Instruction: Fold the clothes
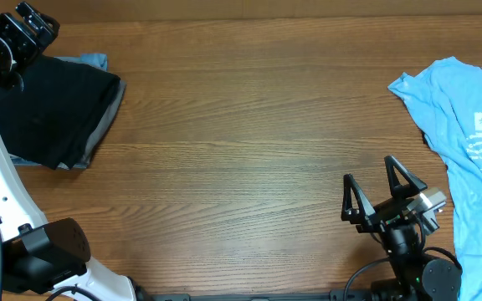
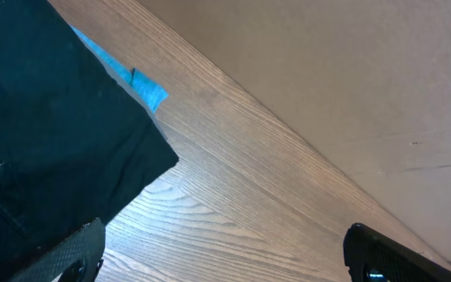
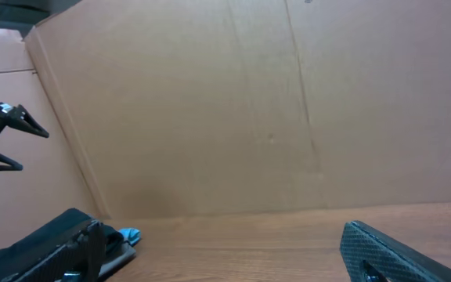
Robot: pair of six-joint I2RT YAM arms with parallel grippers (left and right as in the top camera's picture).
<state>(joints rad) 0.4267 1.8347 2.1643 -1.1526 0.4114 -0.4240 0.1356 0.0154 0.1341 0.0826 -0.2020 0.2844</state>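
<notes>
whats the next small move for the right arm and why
Probably move the right gripper toward the light blue T-shirt to take hold of it. The gripper stands open and empty beside the shirt, which lies spread and unfolded, while the black shirt at the far left already looks folded.

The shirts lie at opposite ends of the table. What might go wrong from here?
1. The black shirt lies on other fabric, grey and blue edges peeking out; the open left gripper at its edge might pinch several layers together.
2. The light blue T-shirt is rumpled and runs out of the overhead view; the open right gripper may drag it rather than flatten it.
</notes>
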